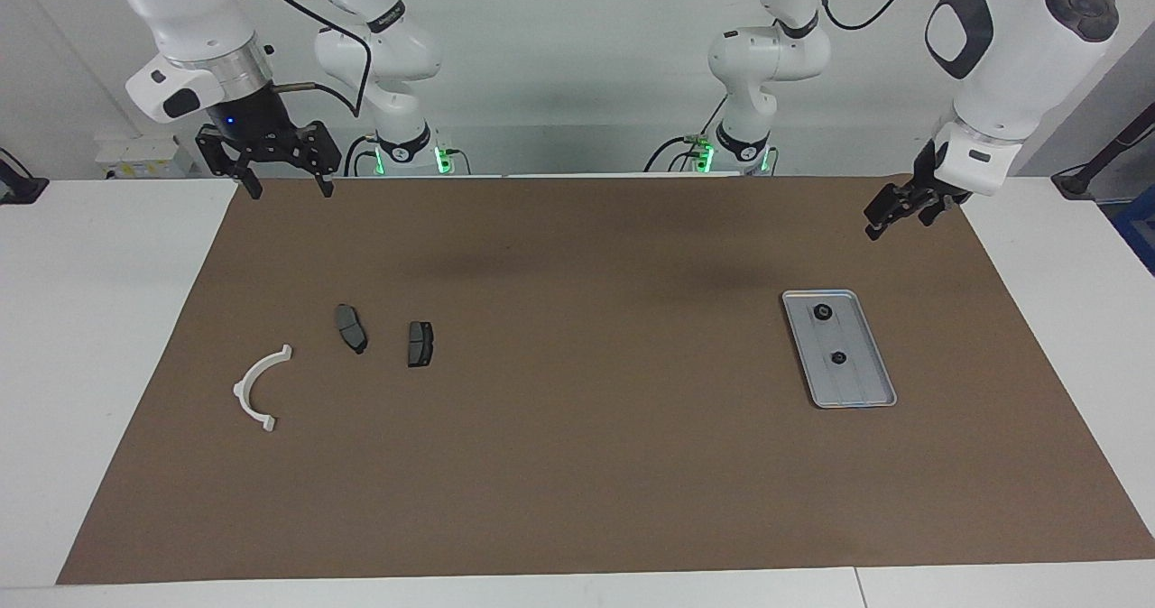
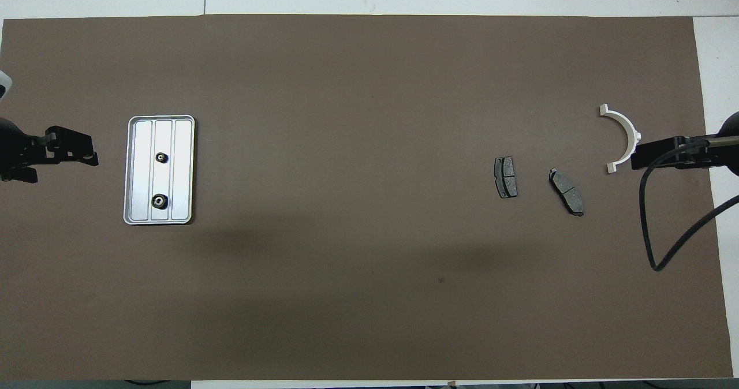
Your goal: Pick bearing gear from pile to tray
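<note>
Bearing gears (image 1: 821, 312) (image 1: 838, 357): both lie in the tray (image 1: 873, 390).
Right end effector (image 1: 287, 188) open above the mat's edge; bracket (image 1: 257, 390), brake pads (image 1: 351, 327) (image 1: 420, 343) apart; left end effector (image 1: 893, 208) open, empty, clear of the tray.

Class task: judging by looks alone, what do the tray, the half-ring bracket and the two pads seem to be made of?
Tray: probably metal; silvery sheen, ridged floor.
Half-ring bracket: likely plastic; matte, uniform white.
Two brake pads: dull dark grey, perhaps a friction compound on a backing; the look leaves it open.
</note>
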You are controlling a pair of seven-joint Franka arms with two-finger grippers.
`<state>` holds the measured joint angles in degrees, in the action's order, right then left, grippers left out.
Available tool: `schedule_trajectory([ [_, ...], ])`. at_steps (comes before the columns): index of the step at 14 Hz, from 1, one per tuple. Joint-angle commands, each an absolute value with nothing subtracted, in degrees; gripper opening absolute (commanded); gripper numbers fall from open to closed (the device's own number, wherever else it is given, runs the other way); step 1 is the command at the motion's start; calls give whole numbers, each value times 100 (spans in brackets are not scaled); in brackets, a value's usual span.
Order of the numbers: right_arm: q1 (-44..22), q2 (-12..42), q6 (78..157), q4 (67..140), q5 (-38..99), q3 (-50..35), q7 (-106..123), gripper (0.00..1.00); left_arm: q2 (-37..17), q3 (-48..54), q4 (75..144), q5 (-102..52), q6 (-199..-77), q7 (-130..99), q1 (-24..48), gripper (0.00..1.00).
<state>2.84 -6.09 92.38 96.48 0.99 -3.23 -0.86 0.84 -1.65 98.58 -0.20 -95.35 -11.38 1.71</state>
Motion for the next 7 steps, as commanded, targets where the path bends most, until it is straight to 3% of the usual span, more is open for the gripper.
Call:
schedule_trajectory([
  [1, 316, -686, 9229, 9703, 176, -316, 9, 100, -97, -114, 9659, -79, -9474, -994, 114, 100],
  [7, 316, -686, 9229, 9703, 176, -316, 9, 100, -70, -114, 9773, -88, -9571, -940, 114, 100],
])
